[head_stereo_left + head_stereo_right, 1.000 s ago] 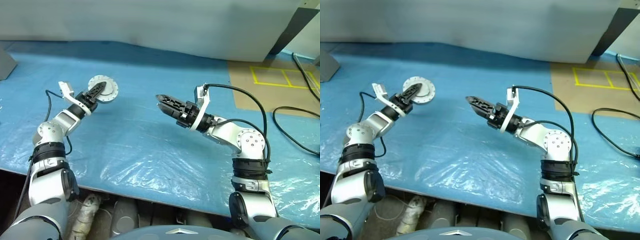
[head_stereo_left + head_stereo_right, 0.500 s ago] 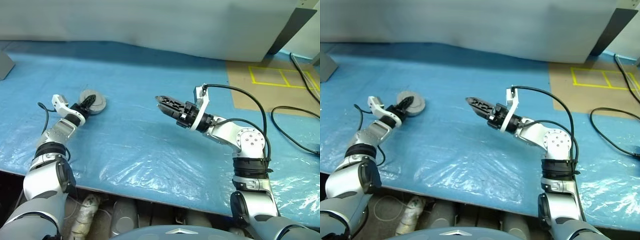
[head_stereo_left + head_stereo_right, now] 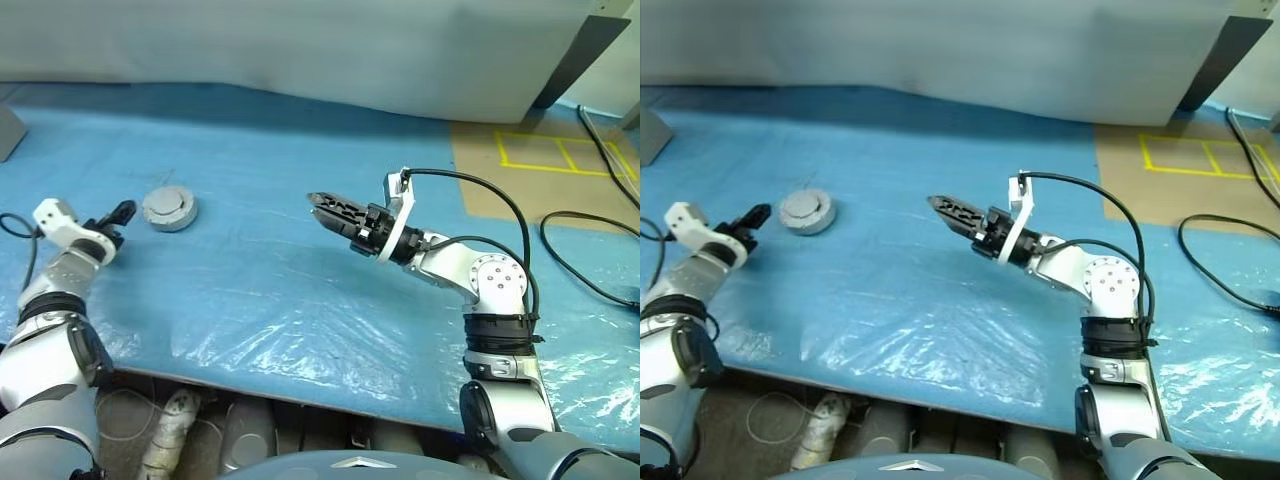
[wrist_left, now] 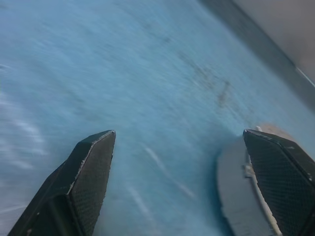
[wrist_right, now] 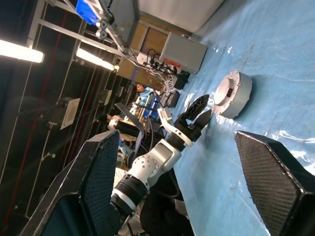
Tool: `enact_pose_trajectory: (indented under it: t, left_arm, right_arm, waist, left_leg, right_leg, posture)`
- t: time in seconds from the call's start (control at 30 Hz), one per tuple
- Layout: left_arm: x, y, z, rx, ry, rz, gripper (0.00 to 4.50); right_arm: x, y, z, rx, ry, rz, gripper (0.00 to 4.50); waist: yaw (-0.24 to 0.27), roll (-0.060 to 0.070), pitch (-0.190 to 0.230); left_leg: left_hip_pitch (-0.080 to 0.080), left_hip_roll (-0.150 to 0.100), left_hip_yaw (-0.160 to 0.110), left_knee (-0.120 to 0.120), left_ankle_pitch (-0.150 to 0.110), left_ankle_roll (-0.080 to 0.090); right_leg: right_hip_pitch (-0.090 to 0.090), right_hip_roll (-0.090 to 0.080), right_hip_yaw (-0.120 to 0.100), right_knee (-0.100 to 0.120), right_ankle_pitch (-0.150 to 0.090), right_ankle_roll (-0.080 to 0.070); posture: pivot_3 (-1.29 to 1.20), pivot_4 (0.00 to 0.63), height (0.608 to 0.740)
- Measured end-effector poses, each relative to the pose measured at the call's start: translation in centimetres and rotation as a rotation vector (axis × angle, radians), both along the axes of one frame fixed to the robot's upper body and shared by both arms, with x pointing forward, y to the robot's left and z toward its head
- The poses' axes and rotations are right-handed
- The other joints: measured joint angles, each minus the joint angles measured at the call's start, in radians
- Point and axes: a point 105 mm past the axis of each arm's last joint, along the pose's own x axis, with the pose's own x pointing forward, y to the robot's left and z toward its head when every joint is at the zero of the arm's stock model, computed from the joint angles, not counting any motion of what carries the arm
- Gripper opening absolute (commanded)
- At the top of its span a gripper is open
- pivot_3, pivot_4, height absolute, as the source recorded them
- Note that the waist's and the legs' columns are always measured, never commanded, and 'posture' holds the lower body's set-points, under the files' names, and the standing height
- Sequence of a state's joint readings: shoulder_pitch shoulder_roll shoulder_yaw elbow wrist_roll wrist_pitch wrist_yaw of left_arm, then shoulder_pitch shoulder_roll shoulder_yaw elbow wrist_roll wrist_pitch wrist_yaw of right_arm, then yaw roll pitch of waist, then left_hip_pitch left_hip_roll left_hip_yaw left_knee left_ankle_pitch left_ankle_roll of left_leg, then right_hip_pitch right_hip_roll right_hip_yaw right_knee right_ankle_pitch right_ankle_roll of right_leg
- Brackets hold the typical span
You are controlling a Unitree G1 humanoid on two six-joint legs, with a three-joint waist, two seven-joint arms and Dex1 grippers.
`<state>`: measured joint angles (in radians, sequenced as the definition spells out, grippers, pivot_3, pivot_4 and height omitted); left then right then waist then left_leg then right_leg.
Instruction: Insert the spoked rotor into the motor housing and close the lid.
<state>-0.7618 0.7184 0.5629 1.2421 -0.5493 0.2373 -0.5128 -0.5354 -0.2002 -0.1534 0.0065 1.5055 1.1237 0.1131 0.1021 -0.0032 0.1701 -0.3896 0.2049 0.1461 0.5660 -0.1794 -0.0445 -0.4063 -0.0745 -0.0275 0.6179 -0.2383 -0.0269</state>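
Closed motor housing on the blue sheet, both grippers empty

The motor housing sits flat on the blue plastic sheet with the lid on top, so the rotor and windings cannot be seen. The left gripper is just beside it, apart from it, fingers spread wide with nothing between them; in the left wrist view one finger covers part of the housing's side. The right gripper hovers well apart over the sheet's middle, fingers parted and empty.
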Motion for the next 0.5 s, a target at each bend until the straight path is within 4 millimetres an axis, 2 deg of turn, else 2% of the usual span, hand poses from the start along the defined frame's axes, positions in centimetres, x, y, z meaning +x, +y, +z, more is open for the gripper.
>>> enact_pose_trajectory:
  t: [0.13,0.2,0.27,0.3,0.37,0.4,0.47,0.5]
  left_arm:
    - [-0.8,1.6,1.4,0.027,-0.036,0.009,4.36]
    - [-0.5,1.2,2.5,0.031,-0.079,-0.032,4.36]
    - [0.4,-0.2,4.0,0.062,-0.128,-0.130,4.36]
    - [0.9,-1.4,5.1,0.100,-0.154,-0.206,4.36]
    - [2.4,-6.0,8.2,0.203,-0.252,-0.430,4.36]
    - [2.7,-7.7,9.1,0.233,-0.280,-0.502,4.36]
    - [2.7,-12.7,11.2,0.310,-0.361,-0.698,4.36]
    - [2.4,-14.6,11.6,0.331,-0.386,-0.771,4.36]
  right_arm:
    - [0.0,0.1,-0.1,-0.001,-0.001,-0.002,3.89]
    - [0.1,0.1,-0.1,-0.001,-0.006,-0.003,3.89]
    - [0.2,-0.1,-0.2,-0.029,-0.030,-0.018,3.89]
    - [0.4,-0.4,-0.1,-0.061,-0.059,-0.039,3.89]
    - [0.9,-1.4,0.5,-0.130,-0.155,-0.108,3.89]
    - [1.0,-1.7,0.7,-0.146,-0.190,-0.126,3.89]
    - [1.2,-2.3,1.2,-0.200,-0.276,-0.173,3.89]
    - [1.4,-2.6,1.2,-0.229,-0.307,-0.188,3.89]
  waist:
    - [0.003,0.000,0.000]
    - [0.006,0.000,0.000]
    - [0.009,0.000,0.000]
    - [0.012,0.000,0.000]
    - [0.023,-0.001,0.000]
    - [0.025,-0.001,0.000]
    - [0.023,-0.001,0.000]
    - [0.021,-0.001,0.000]
  left_leg:
    - [0.000,0.000,0.000,0.000,0.000,0.000]
    - [0.000,0.000,0.000,0.001,0.000,0.000]
    - [0.000,0.000,0.000,0.001,0.000,0.000]
    - [0.000,0.000,0.000,0.001,0.000,0.000]
    - [-0.001,0.000,0.000,0.002,0.000,0.000]
    - [-0.001,0.000,0.001,0.002,0.000,0.000]
    - [-0.001,0.000,0.001,0.002,0.000,0.000]
    - [-0.001,0.000,0.001,0.002,0.000,0.000]
  right_leg:
    - [0.000,-0.001,0.000,0.001,0.000,0.000]
    - [0.000,-0.001,0.000,0.001,0.000,0.000]
    - [0.001,-0.001,0.000,0.001,0.000,0.000]
    - [0.000,-0.001,0.000,0.001,0.000,0.000]
    - [0.001,-0.002,0.000,0.001,0.000,0.000]
    - [0.001,-0.002,0.000,0.002,0.000,0.000]
    - [0.000,-0.002,0.000,0.002,0.000,-0.001]
    - [0.000,-0.002,0.000,0.002,0.000,-0.001]
  posture:
    - [0.00,0.150,0.740]
    - [0.00,0.150,0.740]
    - [0.00,0.150,0.740]
    - [0.00,0.150,0.740]
    - [0.00,0.150,0.740]
    - [0.00,0.150,0.740]
    - [0.00,0.150,0.740]
    - [0.00,0.150,0.740]
